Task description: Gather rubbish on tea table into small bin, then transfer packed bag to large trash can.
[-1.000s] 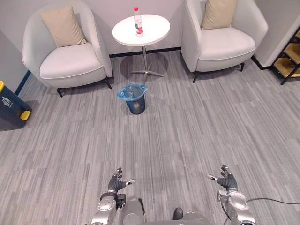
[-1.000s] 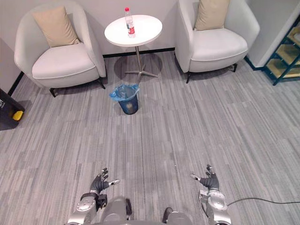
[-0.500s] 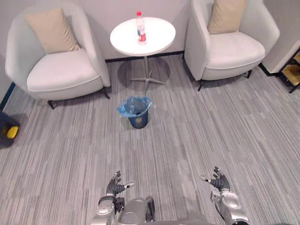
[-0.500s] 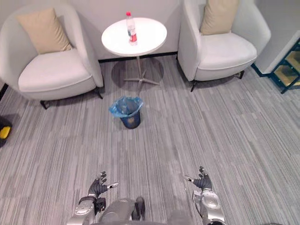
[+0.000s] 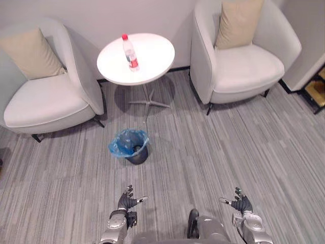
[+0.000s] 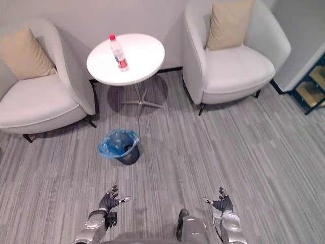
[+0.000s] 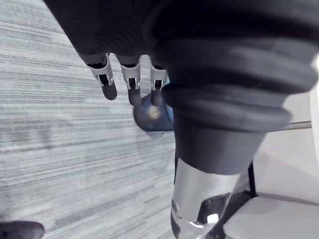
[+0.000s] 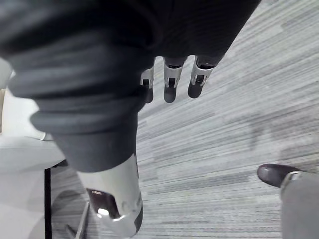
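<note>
From my head, the bottle (image 5: 128, 52) stands upright on the table (image 5: 152, 56). The blue-lined bin (image 5: 130, 146) sits on the floor on my side of the table, and my left hand (image 5: 126, 202) and right hand (image 5: 238, 204) hang well short of the table, spread and empty. At my left wrist my fingers (image 7: 108, 89) are loosely straight and hold nothing, with the bin past them. At my right wrist my fingers (image 8: 170, 92) are straight too, over the floor, gripping nothing.

round white table (image 5: 152, 61): bottle (image 5: 128, 52) upright; floor (image 5: 203, 152): small bin (image 5: 131, 146)
</note>
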`<state>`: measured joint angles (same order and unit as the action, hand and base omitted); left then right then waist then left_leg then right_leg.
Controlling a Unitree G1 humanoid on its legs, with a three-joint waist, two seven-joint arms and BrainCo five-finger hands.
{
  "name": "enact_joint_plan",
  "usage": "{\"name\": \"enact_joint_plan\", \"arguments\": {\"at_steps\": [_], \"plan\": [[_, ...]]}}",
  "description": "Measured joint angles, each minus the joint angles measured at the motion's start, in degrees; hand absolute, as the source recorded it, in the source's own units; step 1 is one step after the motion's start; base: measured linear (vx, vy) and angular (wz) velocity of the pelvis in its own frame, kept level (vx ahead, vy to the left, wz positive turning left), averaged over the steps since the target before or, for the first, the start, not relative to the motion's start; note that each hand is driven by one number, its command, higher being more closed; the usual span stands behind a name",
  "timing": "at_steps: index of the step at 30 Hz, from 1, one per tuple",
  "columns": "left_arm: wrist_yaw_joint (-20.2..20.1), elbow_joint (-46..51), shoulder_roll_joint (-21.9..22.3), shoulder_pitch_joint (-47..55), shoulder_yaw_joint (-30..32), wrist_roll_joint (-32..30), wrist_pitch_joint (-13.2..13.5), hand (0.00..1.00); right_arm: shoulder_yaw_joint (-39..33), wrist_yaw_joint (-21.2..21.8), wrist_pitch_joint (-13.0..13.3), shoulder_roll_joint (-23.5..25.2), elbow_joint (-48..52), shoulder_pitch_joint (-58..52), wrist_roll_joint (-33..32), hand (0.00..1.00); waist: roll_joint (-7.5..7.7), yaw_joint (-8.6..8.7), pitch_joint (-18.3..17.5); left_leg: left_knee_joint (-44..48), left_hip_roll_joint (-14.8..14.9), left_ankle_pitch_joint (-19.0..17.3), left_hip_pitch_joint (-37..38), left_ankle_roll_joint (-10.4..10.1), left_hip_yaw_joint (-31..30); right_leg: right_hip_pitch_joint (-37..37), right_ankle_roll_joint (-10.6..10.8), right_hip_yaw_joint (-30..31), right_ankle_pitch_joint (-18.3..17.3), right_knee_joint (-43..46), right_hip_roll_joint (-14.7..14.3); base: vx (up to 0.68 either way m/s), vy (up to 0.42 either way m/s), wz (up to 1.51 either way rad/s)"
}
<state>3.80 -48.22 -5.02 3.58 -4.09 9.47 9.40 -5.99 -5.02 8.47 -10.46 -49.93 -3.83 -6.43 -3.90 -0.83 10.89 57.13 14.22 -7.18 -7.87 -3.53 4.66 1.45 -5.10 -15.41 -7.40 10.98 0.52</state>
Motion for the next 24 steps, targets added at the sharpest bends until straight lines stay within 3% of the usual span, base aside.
{"name": "enact_joint_plan", "arguments": {"at_steps": [1, 3, 4, 5, 6, 7, 8, 9, 11, 12, 13, 15, 17, 18, 19, 20, 21, 24], "plan": [[0.02, 0.94, 0.03, 0.90, 0.14, 0.02, 0.00, 0.00, -0.52, -0.04, -0.01, 0.19, 0.33, -0.44, -0.10, 0.00, -0.07, -0.42, 0.03, 0.14, -0.38, -2.28, -4.33, 0.70, 1.94, 2.73, 0.22, 0.13, -0.17, -2.35, -0.04, 0.20, -0.029, -0.09], [0.04, 0.98, 0.00, 1.27, 0.21, 0.02, -0.03, 0.00, -0.95, -0.02, -0.03, 0.34, 0.62, -0.35, -0.27, 0.00, -0.12, -0.75, 0.06, -3.94, -0.83, -3.23, -7.14, 0.66, 3.73, 3.81, 0.58, 0.46, -0.35, -3.29, 0.23, 0.18, 0.037, -0.10], [0.02, 1.01, 0.06, 1.49, 0.14, 0.02, -0.07, 0.00, -1.26, -0.04, -0.04, 0.43, 1.02, -0.39, -0.34, 0.00, -0.02, -0.98, 0.12, -9.77, -2.02, -3.35, -8.51, 0.85, 4.51, 4.52, 1.82, 0.73, -0.33, -3.35, 0.73, 0.36, 0.139, -0.12], [0.01, 1.14, 0.36, 1.52, 0.00, 0.02, -0.11, 0.00, -2.59, -0.05, -0.07, 0.64, 1.25, -0.70, -0.36, 0.00, 0.06, -1.50, 0.19, -22.85, -4.70, -2.60, -8.77, 0.32, 5.25, 5.41, 3.57, 0.89, -1.16, -3.23, 1.77, 0.33, 0.153, -0.04], [0.00, 1.46, 0.51, 1.61, -0.05, 0.02, -0.12, 0.00, -2.80, -0.10, -0.10, 0.57, 1.25, -0.77, -0.36, 0.00, -0.08, -1.54, 0.15, -29.16, -5.69, -1.21, -8.51, -0.37, 5.23, 5.77, 4.27, 0.83, -1.64, -3.17, 2.01, 0.43, 0.214, 0.04], [0.00, 2.45, 0.78, 1.94, -0.11, 0.01, -0.10, 0.00, -3.22, -0.20, -0.11, -0.04, 1.40, -0.77, -0.34, 0.00, -1.56, -1.75, -0.01, -41.60, -6.82, 6.49, -6.91, -0.54, 4.66, 6.45, 6.03, 1.03, -3.01, -2.89, 1.38, 0.28, 0.166, 0.03], [0.03, 2.64, 0.38, 1.93, 0.01, 0.01, -0.16, 0.00, -3.09, -0.27, -0.35, 0.46, 1.03, -0.03, -0.34, 0.00, -1.11, -2.25, 0.29, -42.76, -8.09, 8.41, -5.72, 3.62, 5.13, 6.76, 6.93, 1.81, -4.16, -2.34, 1.98, 0.34, 0.164, 0.14], [0.05, 3.55, -0.15, 1.64, 0.05, 0.02, 0.02, 0.00, -2.64, -0.08, -0.17, 0.96, 1.77, 0.12, -0.30, 0.00, 0.99, -2.37, 0.06, -44.29, -10.44, 7.66, -5.41, 3.71, 5.50, 7.17, 7.90, 3.11, -4.74, -3.46, 3.73, 0.33, 0.134, 0.20], [0.03, 3.61, -0.51, 0.65, 0.05, 0.01, -0.03, 0.00, -2.67, -0.13, -0.13, 0.85, 1.76, 0.35, -0.26, 0.00, 1.87, -3.26, 0.49, -41.05, -11.55, 4.67, -6.59, 4.64, 5.62, 7.47, 8.80, 3.19, -5.30, -3.94, 5.00, 0.36, 0.133, 0.10], [-0.01, 3.56, -0.32, 0.95, 0.04, 0.00, -0.09, 0.00, -2.38, -0.03, -0.17, 0.87, 1.56, 1.24, -0.14, 0.00, 2.15, -3.75, 0.46, -36.27, -12.31, 0.23, -7.27, 5.70, 6.08, 9.00, 10.57, 3.92, -6.36, -3.21, 6.36, 0.31, 0.123, -0.13], [-0.05, 3.52, -0.21, 1.45, 0.00, 0.00, -0.11, 0.00, -2.39, 0.02, -0.16, 0.89, 1.25, 1.70, 0.02, 0.00, 2.19, -3.78, 0.43, -35.16, -12.65, -1.64, -6.82, 5.77, 6.57, 8.90, 11.47, 4.82, -7.04, -1.33, 7.13, 0.39, 0.171, -0.17], [-0.07, 2.98, -0.24, 3.19, -0.27, 0.02, -0.18, 0.00, -1.92, 0.21, -0.17, 1.20, 0.69, 2.37, 0.35, 0.00, 1.92, -3.44, 0.15, -36.53, -13.87, -4.69, -1.95, 6.22, 7.69, 3.05, 13.94, 9.28, -7.60, 16.53, 9.72, 0.34, 0.161, -0.19], [-0.03, 2.76, -1.61, 3.86, -0.80, 0.02, -0.19, 0.00, -0.63, 0.33, -0.18, 1.74, 0.68, 2.07, 0.60, 0.00, 3.16, -3.10, -0.19, -39.41, -15.48, -5.65, 2.52, 6.66, 7.70, -2.87, 17.89, 10.60, -5.90, 31.97, 11.96, 0.33, 0.089, -0.02], [-0.02, 2.65, -2.08, 3.82, -0.88, 0.01, -0.21, 0.00, -0.44, 0.40, -0.19, 1.82, 0.59, 1.68, 0.75, 0.00, 3.33, -3.06, -0.21, -39.85, -15.77, -6.05, 3.91, 7.13, 7.36, -4.34, 17.17, 10.25, -6.51, 35.77, 12.32, 0.48, 0.036, 0.27], [0.00, 2.64, -2.71, 3.65, -1.04, 0.02, -0.20, 0.00, -0.45, 0.39, -0.26, 1.78, -0.70, 1.06, 1.41, 0.00, 3.53, -2.47, -0.36, -40.92, -15.81, -6.43, 7.52, 7.62, 6.26, -7.85, 13.56, 7.10, -8.82, 40.72, 12.86, 0.41, -0.003, 0.29], [0.00, 2.64, -2.77, 3.62, -1.08, 0.02, -0.19, 0.00, -0.44, 0.40, -0.29, 1.75, -0.91, 1.02, 1.47, 0.00, 3.54, -2.29, -0.37, -41.25, -15.78, -6.49, 8.12, 7.62, 5.98, -8.33, 12.87, 6.28, -9.21, 40.76, 12.85, 0.49, -0.040, 0.51], [0.01, 2.56, -3.14, 3.57, -1.42, 0.03, -0.18, 0.00, -0.27, 0.40, -0.33, 1.71, -1.51, 1.20, 1.63, 0.00, 3.42, -1.18, -0.35, -42.65, -15.31, -6.55, 10.37, 7.47, 4.64, -10.86, 10.60, 3.09, -10.48, 39.15, 12.48, 0.41, -0.092, 0.43], [0.00, 1.39, -2.90, 2.37, -1.43, 0.03, -0.17, 0.00, -0.22, 0.55, -0.31, 1.34, -1.65, 1.36, 1.95, 0.00, 1.65, -0.02, 0.06, -43.46, -12.01, -6.54, 13.02, 7.36, 3.07, -16.40, 9.01, 0.90, -10.66, 29.09, 9.31, 0.40, -0.153, 0.37]]}}
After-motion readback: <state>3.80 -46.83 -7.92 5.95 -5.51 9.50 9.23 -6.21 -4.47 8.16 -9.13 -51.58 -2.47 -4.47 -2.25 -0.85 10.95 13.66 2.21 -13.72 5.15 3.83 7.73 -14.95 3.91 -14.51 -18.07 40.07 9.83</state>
